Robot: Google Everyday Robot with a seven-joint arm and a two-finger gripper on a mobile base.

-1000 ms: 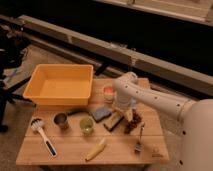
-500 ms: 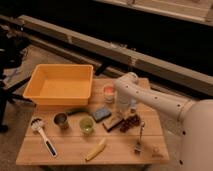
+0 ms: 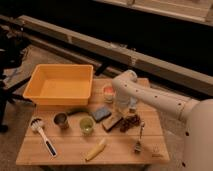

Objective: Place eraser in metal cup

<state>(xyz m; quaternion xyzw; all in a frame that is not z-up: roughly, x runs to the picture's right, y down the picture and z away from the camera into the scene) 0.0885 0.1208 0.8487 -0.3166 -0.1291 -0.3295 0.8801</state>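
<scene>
The gripper (image 3: 119,114) was above the table (image 3: 70,150), its jaws pinched shut over the eraser (image 3: 112,122), which lay just beside the sponge (image 3: 101,113). The metal cup (image 3: 61,120) stood apart, left of the green cup (image 3: 86,126).

Wooden worktop (image 3: 70,150) — tub (image 3: 60,82), brush (image 3: 42,135), metal cup (image 3: 61,120), green cup (image 3: 87,126), sponge (image 3: 101,113), fork (image 3: 139,137) — eraser (image 3: 111,123) below the gripper (image 3: 119,115).
</scene>
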